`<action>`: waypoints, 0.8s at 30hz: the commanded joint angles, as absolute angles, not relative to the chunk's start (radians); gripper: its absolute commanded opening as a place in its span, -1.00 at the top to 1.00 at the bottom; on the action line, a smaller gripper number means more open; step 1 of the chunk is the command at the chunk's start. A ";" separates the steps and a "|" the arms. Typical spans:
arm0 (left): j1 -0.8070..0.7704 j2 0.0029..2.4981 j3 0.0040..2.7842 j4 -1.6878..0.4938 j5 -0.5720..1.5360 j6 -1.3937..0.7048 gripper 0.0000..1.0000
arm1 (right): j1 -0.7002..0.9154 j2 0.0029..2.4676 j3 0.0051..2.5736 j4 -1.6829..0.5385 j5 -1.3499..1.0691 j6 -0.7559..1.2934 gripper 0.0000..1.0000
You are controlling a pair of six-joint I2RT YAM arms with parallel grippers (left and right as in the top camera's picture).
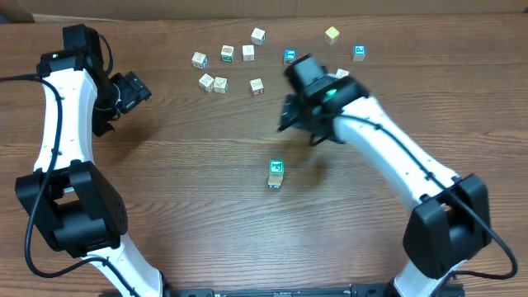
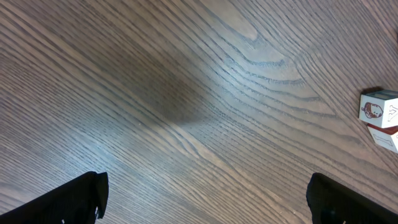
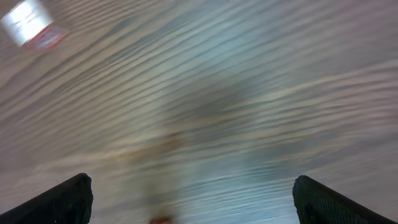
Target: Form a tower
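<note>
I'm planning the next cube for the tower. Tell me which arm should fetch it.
Right, probably. The right gripper is open and empty, hanging between the tower and the loose cubes; the left gripper is open too, but sits farther from the tower.

The tower (image 1: 276, 173) stands alone in the middle of the table (image 1: 190, 190). There is bare wood beside it from 5 o'clock round through 6 to 10, so that side is wide open. The right arm (image 1: 375, 136) reaches in close, fencing off 12 to 4 o'clock. Farther back, from 10 to 1 o'clock, loose cubes (image 1: 227, 54) lie scattered in a band with only narrow gaps between them. The left arm (image 1: 59, 107) stands well off along the left edge, 8 to 10 o'clock.
</note>
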State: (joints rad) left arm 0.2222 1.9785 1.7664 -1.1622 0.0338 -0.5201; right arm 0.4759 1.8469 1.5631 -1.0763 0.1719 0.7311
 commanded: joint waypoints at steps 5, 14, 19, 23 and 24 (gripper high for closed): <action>0.215 1.956 1.785 -1.162 0.034 -0.508 -0.99 | 0.244 1.843 1.559 -1.133 0.268 0.698 -1.00; 0.215 1.956 1.785 -1.162 0.034 -0.508 -0.99 | 0.019 1.843 1.559 -1.119 0.269 0.699 -1.00; 0.215 1.956 1.785 -1.137 0.038 -0.538 -0.99 | -0.048 1.843 1.559 -1.101 0.269 0.699 -1.00; 0.215 1.956 1.785 -1.032 0.047 -0.565 -0.99 | -0.063 1.843 1.559 -1.101 0.269 0.699 -1.00; 0.215 1.956 1.785 -1.016 0.052 -0.563 -0.99 | -0.063 1.843 1.559 -1.101 0.269 0.699 -1.00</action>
